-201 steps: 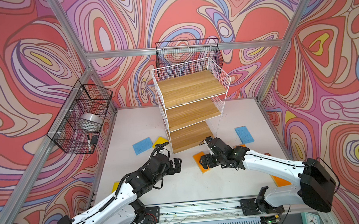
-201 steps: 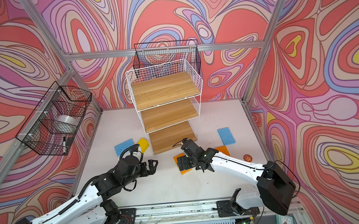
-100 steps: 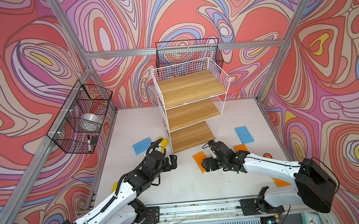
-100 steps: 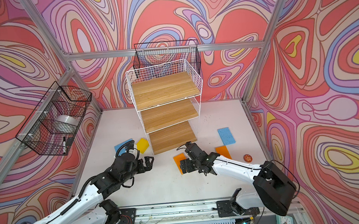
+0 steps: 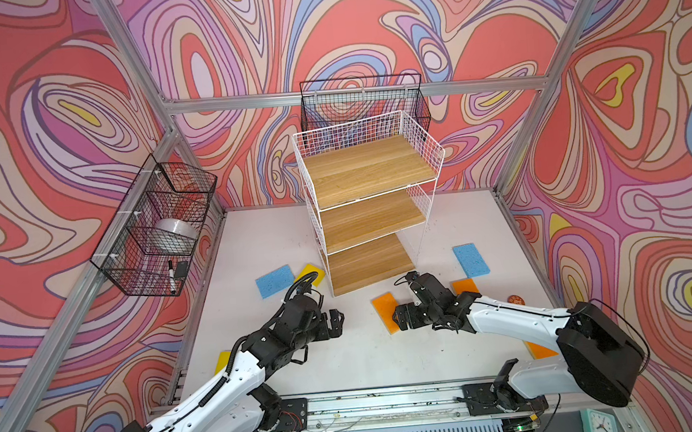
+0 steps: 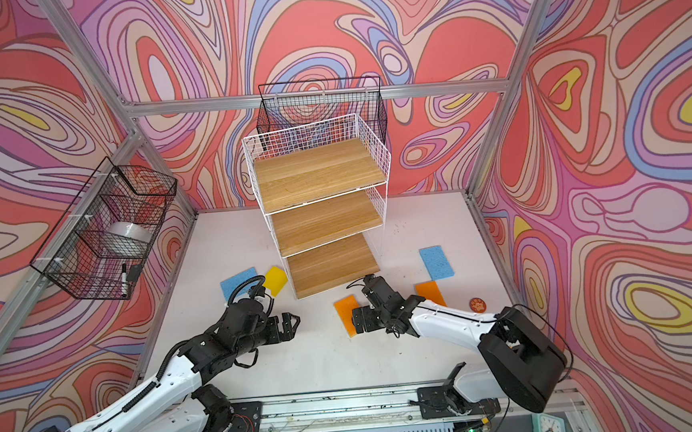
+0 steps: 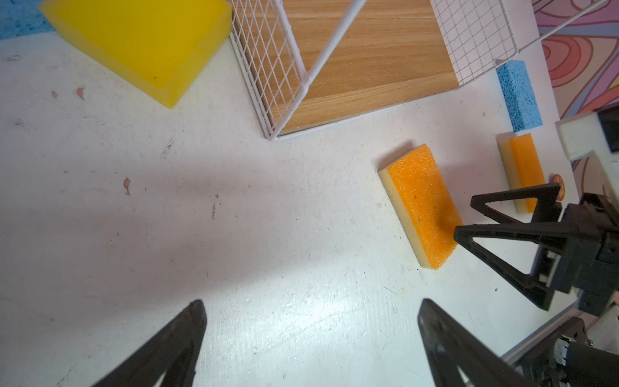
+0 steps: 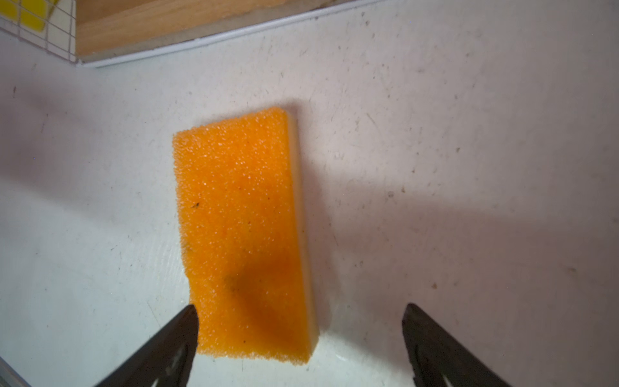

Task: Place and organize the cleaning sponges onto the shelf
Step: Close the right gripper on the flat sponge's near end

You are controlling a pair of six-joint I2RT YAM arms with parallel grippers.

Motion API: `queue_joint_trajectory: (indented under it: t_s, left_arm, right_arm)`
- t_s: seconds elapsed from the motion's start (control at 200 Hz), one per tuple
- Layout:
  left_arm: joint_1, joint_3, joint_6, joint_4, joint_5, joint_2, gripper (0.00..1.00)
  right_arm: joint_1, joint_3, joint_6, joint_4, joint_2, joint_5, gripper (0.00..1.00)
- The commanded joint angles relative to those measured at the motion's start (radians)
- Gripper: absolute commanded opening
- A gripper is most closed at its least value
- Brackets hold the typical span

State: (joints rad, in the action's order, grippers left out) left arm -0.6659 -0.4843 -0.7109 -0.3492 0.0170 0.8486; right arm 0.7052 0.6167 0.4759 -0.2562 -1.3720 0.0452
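Note:
The white wire shelf [image 5: 371, 207] [image 6: 323, 210] stands at the back with three bare wooden boards. An orange sponge [image 5: 385, 312] [image 6: 346, 315] [image 8: 241, 234] [image 7: 420, 204] lies flat before it. My right gripper [image 5: 401, 317] [image 6: 357, 318] [image 8: 300, 307] is open, its fingers either side of that sponge's near end. My left gripper [image 5: 335, 322] [image 6: 291, 324] [image 7: 311, 303] is open over bare table. On the table lie a blue sponge [image 5: 274, 280], a yellow sponge [image 5: 310, 271] [image 7: 134, 43], another orange sponge [image 5: 464, 286] [image 7: 524, 167] and another blue sponge [image 5: 470, 260] [image 7: 518, 95].
A yellow sponge [image 5: 223, 361] peeks from under the left arm, an orange one [image 5: 539, 351] from under the right. Black wire baskets hang on the left wall [image 5: 158, 234] and behind the shelf [image 5: 363, 101]. A small round orange disc [image 5: 516, 299] lies at the right.
The right gripper has drawn back and lowered, uncovering more of the orange sponge. The left gripper has shifted only slightly. Both stay open.

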Motion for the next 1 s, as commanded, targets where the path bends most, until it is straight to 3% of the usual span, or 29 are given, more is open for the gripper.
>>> queue_joint_trajectory:
  t_s: [0.0, 0.24, 0.676, 0.891, 0.991]
  left_arm:
    - [0.006, 0.003, -0.020, -0.018, -0.004, -0.017, 1.00]
    - [0.006, 0.029, -0.036, -0.006, -0.054, -0.071, 1.00]
    - [0.006, 0.016, -0.012, -0.042, -0.106, -0.116, 1.00]
    - [0.009, 0.006, -0.010, -0.052, -0.117, -0.134, 1.00]
    - [0.011, 0.009, -0.025, -0.035, -0.110, -0.131, 1.00]
  right_arm:
    - [-0.003, 0.005, -0.002, 0.026, -0.018, 0.003, 0.98]
    - [0.119, 0.060, -0.013, -0.020, -0.073, -0.084, 0.98]
    - [0.237, 0.142, 0.023, -0.108, -0.138, -0.244, 0.97]
    - [0.244, 0.158, 0.050, -0.142, -0.169, -0.284, 0.92]
    - [0.243, 0.157, 0.059, -0.138, -0.167, -0.289, 0.85]
